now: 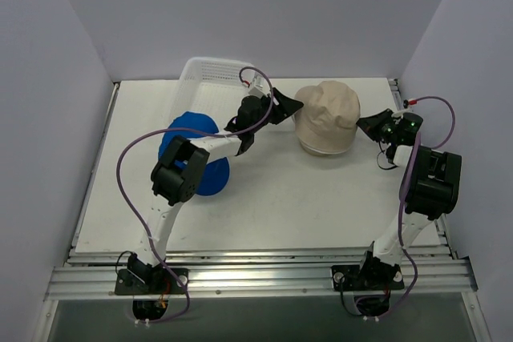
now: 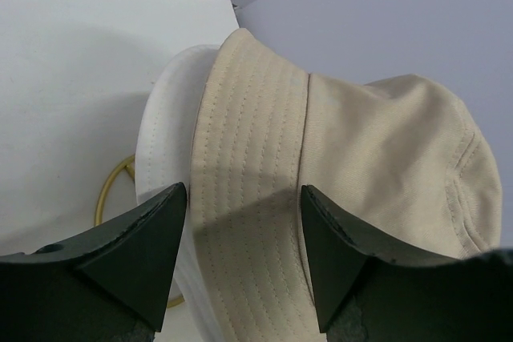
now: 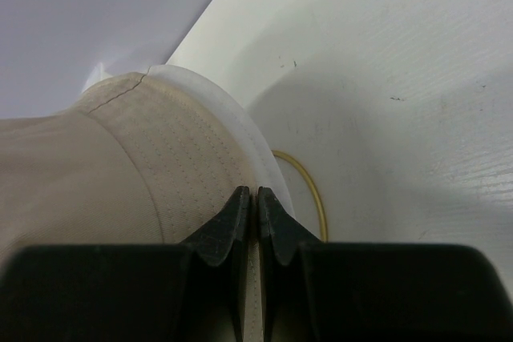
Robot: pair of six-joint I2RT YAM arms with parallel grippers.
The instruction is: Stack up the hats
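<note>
Sitting on the desk (image 1: 280,206) right of centre, toward the back, the beige hat (image 1: 327,116) is flanked by both arms. The left gripper (image 1: 290,106) is held at the hat's left side with its jaws well apart; in the left wrist view the stitched brim (image 2: 248,166) is framed between the two fingers (image 2: 152,238), and no squeeze on the fabric is seen. The right gripper (image 3: 248,210) is closed, fingertips all but meeting, right at the brim's edge on the hat's right side; whether fabric is pinched between them cannot be told. A white rim (image 2: 164,118) is seen under the beige brim, and a bit of gold wire (image 3: 309,182) is visible on the desk just beside it. The blue cap (image 1: 188,126) is lying left of centre, partly covered by the left arm, well apart from the beige hat. A white mesh basket (image 1: 210,70) is set at the back, behind the blue cap.
</note>
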